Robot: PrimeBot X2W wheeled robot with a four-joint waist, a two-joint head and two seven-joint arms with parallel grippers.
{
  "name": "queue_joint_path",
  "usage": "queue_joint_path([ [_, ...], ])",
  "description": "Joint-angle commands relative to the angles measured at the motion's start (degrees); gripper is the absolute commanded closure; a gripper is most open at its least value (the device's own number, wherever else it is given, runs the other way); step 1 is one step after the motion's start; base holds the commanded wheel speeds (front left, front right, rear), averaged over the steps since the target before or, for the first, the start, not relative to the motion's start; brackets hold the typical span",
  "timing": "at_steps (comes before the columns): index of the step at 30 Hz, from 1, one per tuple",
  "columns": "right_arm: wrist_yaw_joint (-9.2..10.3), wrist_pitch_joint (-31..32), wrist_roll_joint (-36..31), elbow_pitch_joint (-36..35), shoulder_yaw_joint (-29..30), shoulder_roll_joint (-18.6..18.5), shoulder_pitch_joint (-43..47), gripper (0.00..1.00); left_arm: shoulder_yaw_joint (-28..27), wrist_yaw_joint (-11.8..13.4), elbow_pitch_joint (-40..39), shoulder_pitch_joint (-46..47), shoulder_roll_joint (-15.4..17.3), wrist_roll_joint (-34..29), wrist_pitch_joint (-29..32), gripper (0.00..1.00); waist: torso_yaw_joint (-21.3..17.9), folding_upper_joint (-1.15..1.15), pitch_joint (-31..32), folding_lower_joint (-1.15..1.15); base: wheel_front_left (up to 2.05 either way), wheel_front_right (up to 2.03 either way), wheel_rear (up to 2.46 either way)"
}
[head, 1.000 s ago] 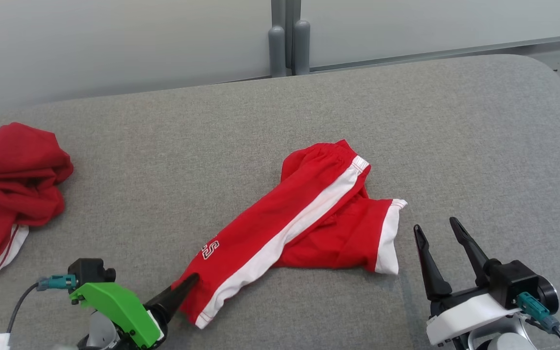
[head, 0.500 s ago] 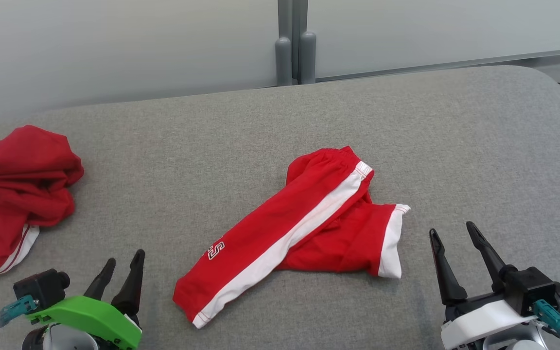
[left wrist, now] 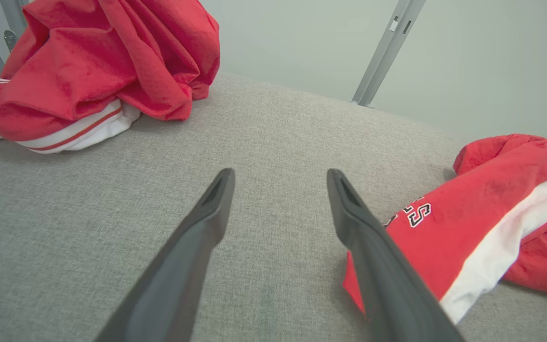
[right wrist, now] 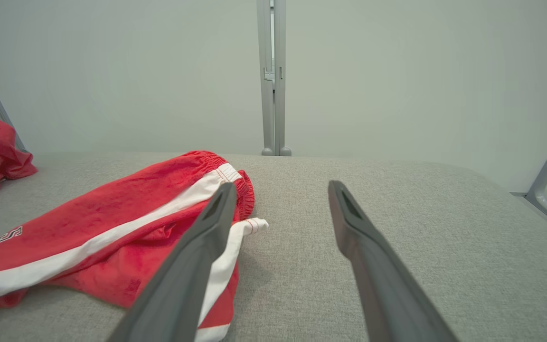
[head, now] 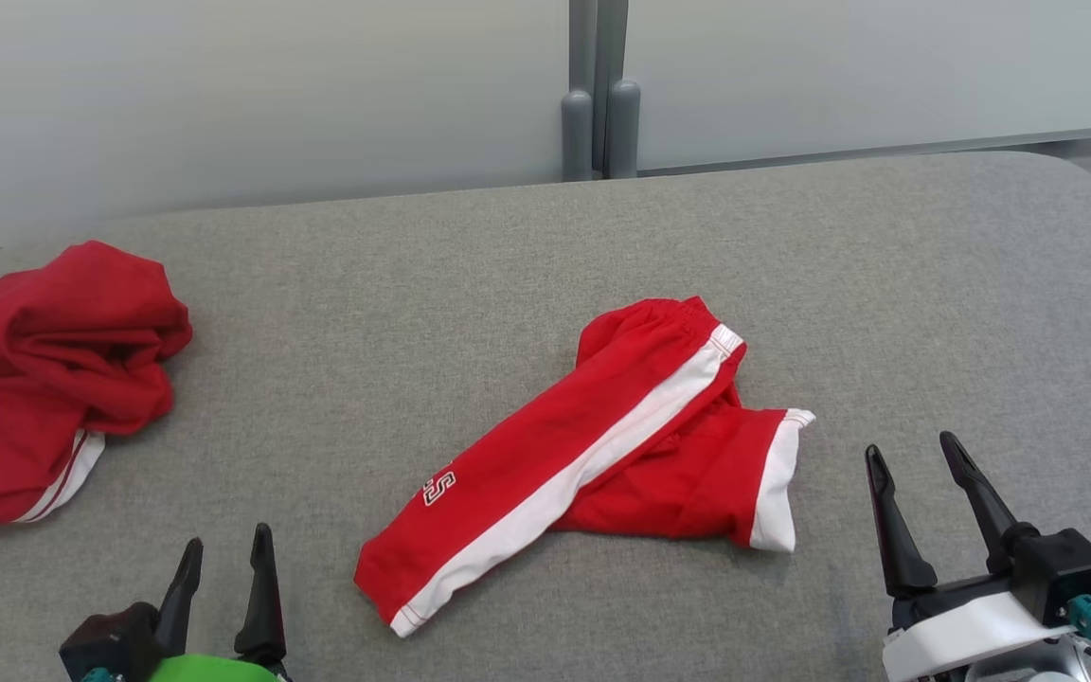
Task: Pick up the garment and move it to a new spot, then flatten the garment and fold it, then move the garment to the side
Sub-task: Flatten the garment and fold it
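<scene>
Beside shorts: left pincer, right pincer agape, empty.

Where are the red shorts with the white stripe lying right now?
In the head view the red shorts lie centrally on the grey table, between the left gripper and the right gripper; a crumpled garment sits far left.

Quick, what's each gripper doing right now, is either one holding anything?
Left gripper: open, holding nothing, clear of the red shorts.
Right gripper: open, holding nothing.
</scene>
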State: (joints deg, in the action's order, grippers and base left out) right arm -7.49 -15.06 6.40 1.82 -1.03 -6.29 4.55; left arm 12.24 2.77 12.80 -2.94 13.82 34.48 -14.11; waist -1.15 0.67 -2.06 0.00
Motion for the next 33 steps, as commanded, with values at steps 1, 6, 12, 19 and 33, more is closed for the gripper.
queue_joint_path([
  [1,-0.01,-0.17,-0.34,-0.09,0.05,-0.08,0.73,0.00,-0.04,0.12,0.23,-0.99,-0.03,-0.89,-0.39,0.00,0.19,-0.67,0.75,0.00,0.00,0.00,0.00],
  [6,-0.01,-0.17,-0.54,-0.36,0.83,0.04,2.06,0.00,-0.14,-0.80,0.16,-2.53,-0.36,-5.24,-1.17,0.00,0.14,-0.67,1.72,0.00,0.00,0.00,0.00],
  [12,-0.01,-0.17,-0.83,-0.37,1.95,0.15,3.39,0.00,-2.71,-4.74,-2.17,-4.57,-1.28,-10.03,-1.08,0.00,0.01,-0.67,2.22,0.00,0.00,0.00,0.00],
  [19,-0.01,-0.17,-1.40,0.37,3.34,0.35,4.85,0.00,-7.19,-8.88,-1.76,-7.54,-2.69,-14.21,-1.10,0.00,-0.45,-0.67,2.86,0.00,0.00,0.00,0.00],
  [33,-0.01,-0.17,-2.27,0.85,5.29,0.80,6.17,0.00,-12.05,-10.30,-2.95,-10.10,-5.95,-17.16,-1.11,0.00,0.26,-0.67,3.55,0.00,0.00,0.00,0.00],
])
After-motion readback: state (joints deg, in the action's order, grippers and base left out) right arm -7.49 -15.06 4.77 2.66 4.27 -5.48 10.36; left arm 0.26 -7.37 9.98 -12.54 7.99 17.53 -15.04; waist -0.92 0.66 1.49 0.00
